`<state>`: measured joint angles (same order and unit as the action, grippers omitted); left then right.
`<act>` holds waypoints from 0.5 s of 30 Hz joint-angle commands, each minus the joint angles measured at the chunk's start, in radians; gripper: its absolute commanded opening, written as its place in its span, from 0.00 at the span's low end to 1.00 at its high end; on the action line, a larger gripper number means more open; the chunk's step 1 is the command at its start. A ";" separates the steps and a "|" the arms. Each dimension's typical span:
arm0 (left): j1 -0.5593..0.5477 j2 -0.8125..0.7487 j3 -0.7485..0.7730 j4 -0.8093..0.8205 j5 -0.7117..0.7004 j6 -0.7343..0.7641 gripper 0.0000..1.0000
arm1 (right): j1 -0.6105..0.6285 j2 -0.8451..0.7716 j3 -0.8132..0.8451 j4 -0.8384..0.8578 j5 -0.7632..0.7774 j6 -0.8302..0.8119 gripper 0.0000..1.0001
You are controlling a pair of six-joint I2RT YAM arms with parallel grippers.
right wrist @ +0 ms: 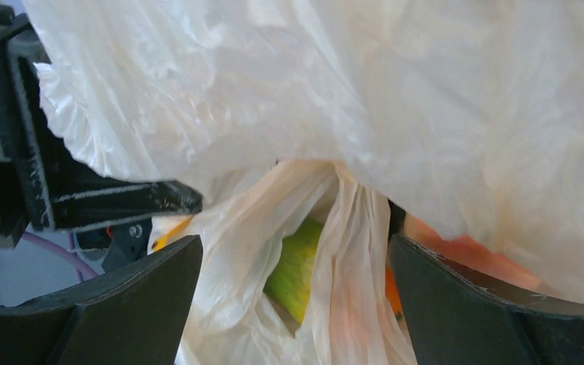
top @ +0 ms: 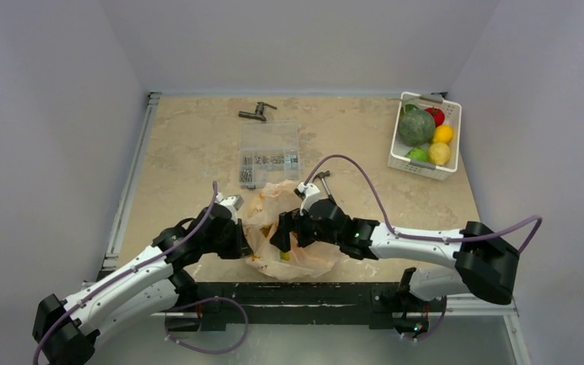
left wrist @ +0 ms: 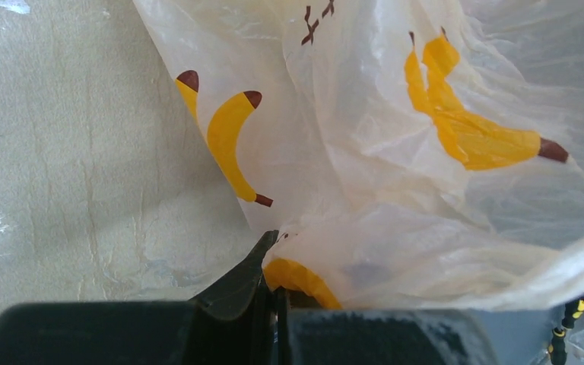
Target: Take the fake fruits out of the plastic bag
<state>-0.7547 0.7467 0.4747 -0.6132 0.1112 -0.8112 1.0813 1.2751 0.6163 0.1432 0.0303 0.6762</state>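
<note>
The plastic bag (top: 289, 228) is thin, translucent peach-orange with printed yellow bananas, and lies crumpled at the near middle of the table between both arms. My left gripper (top: 245, 237) is shut on the bag's left edge; in the left wrist view its jaws (left wrist: 277, 293) pinch a fold of the bag (left wrist: 395, 152). My right gripper (top: 283, 237) is open at the bag's mouth. In the right wrist view its fingers (right wrist: 133, 293) stand wide on either side of bunched bag film (right wrist: 334, 106). A green fruit (right wrist: 296, 266) and an orange-pink fruit (right wrist: 464, 247) show inside through the film.
A clear parts box (top: 269, 154) and a dark hammer-like tool (top: 256, 112) lie behind the bag. A white basket (top: 407, 161) at the back right holds a dark green bumpy vegetable (top: 415, 126) and red, yellow and green pieces. Grey walls stand close on both sides.
</note>
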 commanded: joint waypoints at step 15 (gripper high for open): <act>-0.003 -0.097 -0.062 0.035 0.002 -0.077 0.00 | 0.148 0.111 0.213 -0.061 0.087 -0.184 0.17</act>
<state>-0.7551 0.6739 0.4191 -0.6014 0.1310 -0.8574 1.1770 1.4963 0.7891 0.1497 0.0940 0.5404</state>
